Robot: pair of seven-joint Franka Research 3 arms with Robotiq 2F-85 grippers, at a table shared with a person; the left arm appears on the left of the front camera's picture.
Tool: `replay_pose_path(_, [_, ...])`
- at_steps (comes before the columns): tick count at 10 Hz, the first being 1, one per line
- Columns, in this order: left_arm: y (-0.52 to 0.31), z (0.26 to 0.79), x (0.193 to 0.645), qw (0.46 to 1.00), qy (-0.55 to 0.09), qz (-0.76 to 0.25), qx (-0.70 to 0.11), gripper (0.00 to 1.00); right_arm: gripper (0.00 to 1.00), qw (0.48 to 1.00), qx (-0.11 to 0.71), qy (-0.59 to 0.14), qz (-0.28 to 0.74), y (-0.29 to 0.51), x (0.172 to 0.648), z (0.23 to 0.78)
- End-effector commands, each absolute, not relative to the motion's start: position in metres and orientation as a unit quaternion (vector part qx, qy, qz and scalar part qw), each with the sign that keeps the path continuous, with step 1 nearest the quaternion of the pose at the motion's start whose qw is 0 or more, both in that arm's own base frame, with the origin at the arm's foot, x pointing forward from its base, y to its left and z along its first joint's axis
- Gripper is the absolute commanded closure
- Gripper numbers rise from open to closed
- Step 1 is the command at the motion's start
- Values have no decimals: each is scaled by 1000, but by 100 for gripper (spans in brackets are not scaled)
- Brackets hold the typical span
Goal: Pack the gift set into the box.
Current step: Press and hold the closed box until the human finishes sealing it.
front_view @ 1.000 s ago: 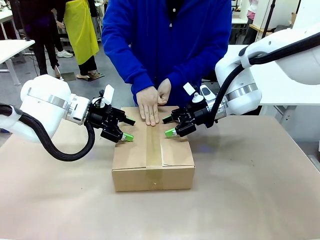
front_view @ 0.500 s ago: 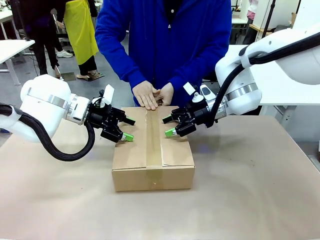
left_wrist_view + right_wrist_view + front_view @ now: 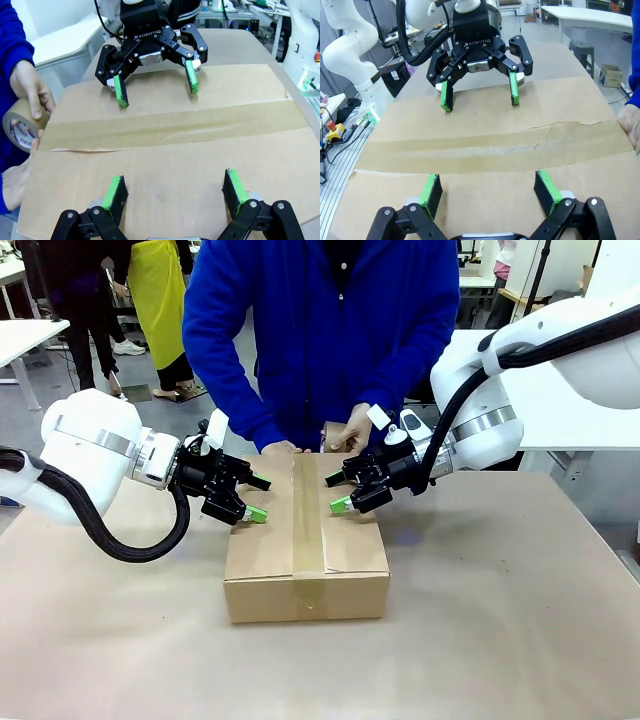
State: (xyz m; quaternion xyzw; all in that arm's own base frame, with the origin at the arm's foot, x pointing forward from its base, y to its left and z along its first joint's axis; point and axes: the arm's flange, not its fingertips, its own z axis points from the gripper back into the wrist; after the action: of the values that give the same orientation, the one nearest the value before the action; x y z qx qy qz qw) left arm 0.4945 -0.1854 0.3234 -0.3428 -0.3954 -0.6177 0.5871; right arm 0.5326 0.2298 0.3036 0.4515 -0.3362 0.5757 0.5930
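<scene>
The box (image 3: 305, 540) sits mid-table, flaps closed, with a strip of brown tape (image 3: 307, 520) along its centre seam. The gift set is hidden. My left gripper (image 3: 260, 500) is open over the left flap of the box (image 3: 165, 150), its green pads (image 3: 115, 192) close to the cardboard. Facing it from the other side of the seam, my right gripper (image 3: 335, 492) is also open over the right flap. The left wrist view has my own gripper (image 3: 175, 190) low and the right gripper (image 3: 155, 87) beyond. The right wrist view has my own gripper (image 3: 487, 189) near and the left gripper (image 3: 479, 95) far across the box (image 3: 485, 150).
A person in a blue top stands at the far edge. One hand (image 3: 355, 430) holds a roll of brown tape (image 3: 20, 130); the other hand (image 3: 280, 447) rests by the box's far rim. Bare table (image 3: 500, 640) surrounds the box.
The person's hands slid off the box top and drew back to its far edge, one now lifting the tape roll. Both arms stayed put.
</scene>
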Motion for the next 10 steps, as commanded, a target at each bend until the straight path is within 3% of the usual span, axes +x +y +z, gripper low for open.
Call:
replay_pose_path(1, [-183, 320, 493, 583, -397, -623, -339, 0, 0, 592, 447, -344, 575, 229, 531, 298])
replay_pose_path(8, [-185, 323, 495, 587, -396, -618, -343, 0, 0, 593, 451, -336, 576, 230, 533, 304])
replay_pose_path(9, [-166, 367, 464, 515, -463, -640, -333, 0, 0, 515, 452, -357, 635, 233, 505, 337])
replay_pose_path(10, [-139, 412, 437, 483, -495, -650, -316, 0, 0, 478, 412, -409, 660, 205, 469, 387])
